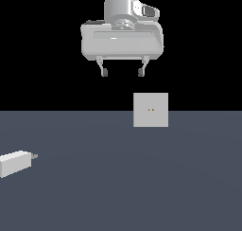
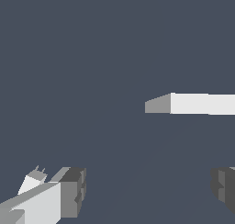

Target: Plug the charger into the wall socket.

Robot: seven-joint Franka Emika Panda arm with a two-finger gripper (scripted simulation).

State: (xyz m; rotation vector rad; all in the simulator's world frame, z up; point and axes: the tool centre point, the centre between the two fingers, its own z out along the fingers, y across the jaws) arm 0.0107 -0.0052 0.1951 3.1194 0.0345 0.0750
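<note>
I see the small off-white block charger (image 1: 15, 163) lying flat on the floor at the exterior view's left edge, thin grey prongs facing right. The flat light-grey square wall socket (image 1: 151, 110) stands upright w/ two tiny yellowish holes, well apart from it.

This is no lived-in room but a bare simulated test space, and the render shows it plainly. A flat, even slate-grey table (image 1: 118, 187) without grain, edge or clutter fills the ground below the claw (image 1: 122, 73), and behind it the background is pure black, with no walls, windows or furniture. The few things present are plain, untextured blocks: a light-grey wall socket (image 1: 150, 110) standing by itself on the table below and a little beside the claw, fixed to no wall, and an off-white charger (image 1: 15, 163) lying well off to one side of the claw.
</note>
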